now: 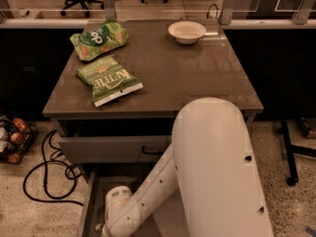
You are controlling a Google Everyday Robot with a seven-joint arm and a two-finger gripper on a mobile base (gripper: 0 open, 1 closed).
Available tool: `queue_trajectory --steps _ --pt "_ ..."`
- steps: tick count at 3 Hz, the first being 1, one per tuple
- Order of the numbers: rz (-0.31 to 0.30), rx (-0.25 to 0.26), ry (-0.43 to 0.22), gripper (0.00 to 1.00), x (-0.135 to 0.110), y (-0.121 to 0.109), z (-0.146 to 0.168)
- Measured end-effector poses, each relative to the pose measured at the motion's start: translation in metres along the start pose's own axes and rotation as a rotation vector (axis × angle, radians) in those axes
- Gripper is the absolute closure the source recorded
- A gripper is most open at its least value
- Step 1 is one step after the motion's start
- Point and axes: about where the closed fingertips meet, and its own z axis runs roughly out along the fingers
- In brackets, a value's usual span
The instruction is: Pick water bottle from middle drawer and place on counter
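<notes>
The counter (197,78) is a glossy grey-brown top on the grey drawer cabinet. Below it the middle drawer (89,206) is pulled out at the bottom of the camera view; only its left wall and a strip of floor show. My white arm (217,172) reaches down into that drawer, with the wrist (118,206) low inside it. My gripper is beyond the wrist, below the bottom edge of the view, so it does not show. The water bottle is hidden or out of view.
Two green chip bags (109,79) (98,37) lie on the counter's left half, and a white bowl (186,31) stands at the back. A shut drawer front with a black handle (148,152) sits above the open drawer. Black cables (44,172) and a basket (12,139) are on the floor at left.
</notes>
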Motion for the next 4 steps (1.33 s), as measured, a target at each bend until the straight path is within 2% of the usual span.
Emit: queue_trajectory --steps 1,2,3,4 --pt "-0.019 -0.007 -0.011 1.0 -0.002 -0.001 -0.003" --pt "-0.035 0.013 -0.058 1.0 0.0 -0.007 -0.03" --pt "0.003 0.051 -0.129 1.0 0.012 -0.018 -0.073" --pt "0.057 0.062 -0.216 1.0 0.029 -0.031 -0.108"
